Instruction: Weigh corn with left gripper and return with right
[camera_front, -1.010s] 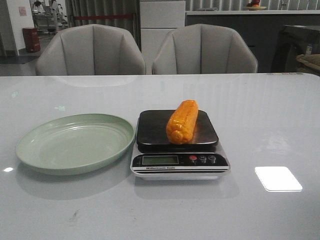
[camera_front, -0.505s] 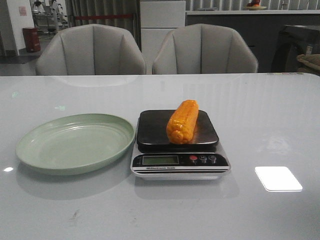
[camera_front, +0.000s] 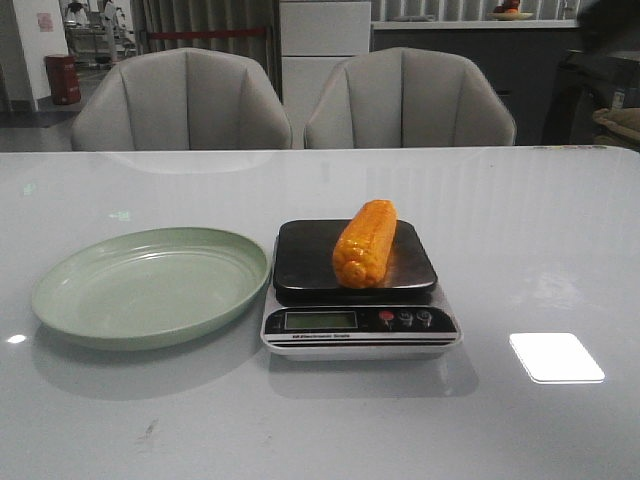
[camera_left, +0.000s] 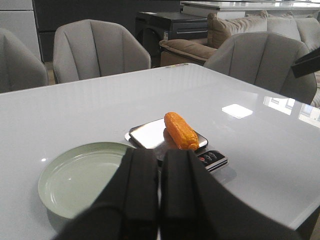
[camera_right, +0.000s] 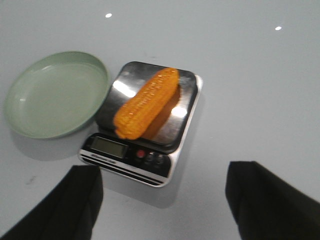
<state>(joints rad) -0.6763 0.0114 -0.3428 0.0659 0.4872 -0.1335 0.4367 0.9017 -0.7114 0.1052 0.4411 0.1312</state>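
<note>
Your corn (camera_front: 365, 243) lies on the scale (camera_front: 358, 287), weighed; left end effector (camera_left: 159, 192) pressed closed and empty, right end effector (camera_right: 162, 200) spread wide above, return to the plate (camera_front: 150, 287) pending.

The orange-yellow corn (camera_front: 365, 243) lies lengthwise on the scale's (camera_front: 300, 262) dark platform, its blunt end toward 6 o'clock.

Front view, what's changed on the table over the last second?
Nothing on the table has visibly moved. The corn lies on the scale as before, the green plate sits empty beside it, and neither gripper shows in the front view. Only a dark blur has appeared at the top right corner.
</note>
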